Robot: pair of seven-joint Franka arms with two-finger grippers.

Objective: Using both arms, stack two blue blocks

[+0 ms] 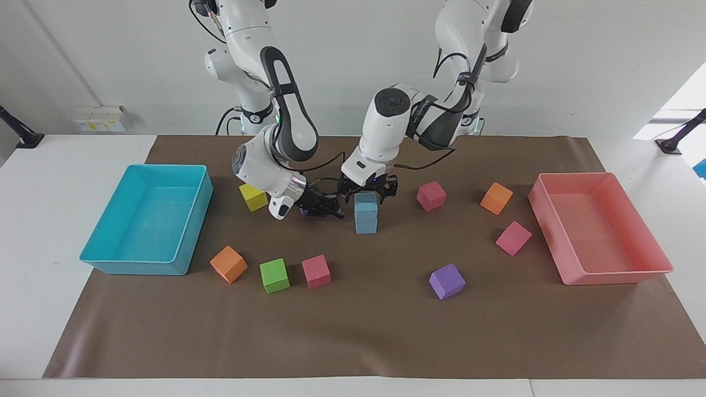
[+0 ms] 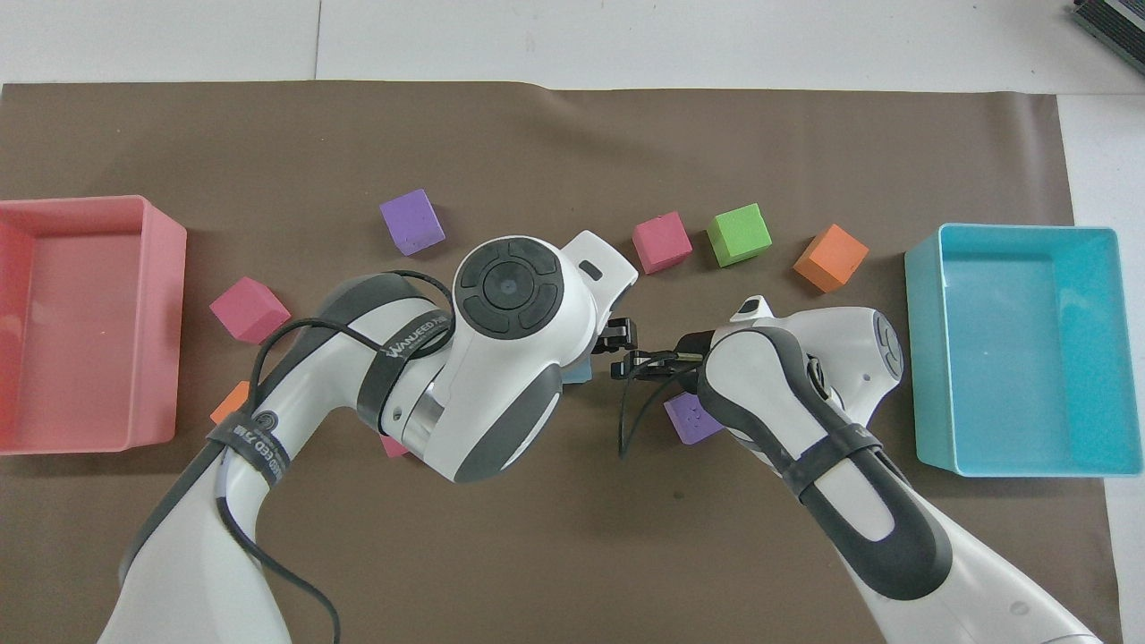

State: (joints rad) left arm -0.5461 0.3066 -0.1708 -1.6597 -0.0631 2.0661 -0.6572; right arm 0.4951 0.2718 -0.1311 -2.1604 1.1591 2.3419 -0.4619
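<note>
turquoise tray (image 1: 105,231): at my right arm's end of the worktop, on the edge of the brown mat (image 1: 358,342)
yellow block (image 1: 253,197): just beside my right forearm, between the turquoise tray and the stack
orange block (image 1: 228,264), green block (image 1: 274,275), pink block (image 1: 316,271): a row farther from me than the stack, toward my right arm's end
my right end effector (image 1: 325,210): low over the mat just beside the stack, pointing at it, fingertips shut together and holding nothing; a purple block (image 2: 691,419) lies under my right wrist
blue blocks (image 1: 365,213): two of them, one set squarely on the other, upright near the middle of the mat; in the overhead view only a sliver shows under my left wrist
my left end effector (image 1: 366,190): right above the top blue block, fingers spread wide to either side of its upper edge, gripping nothing that I can see; whether a finger brushes the block I cannot tell
second pink block (image 1: 431,196): beside the stack toward my left arm's end
second purple block (image 1: 447,281): farther from me, alone on the mat
second orange block (image 1: 496,198), third pink block (image 1: 513,237): near the pink tray
pink tray (image 1: 651,264): at my left arm's end of the worktop
</note>
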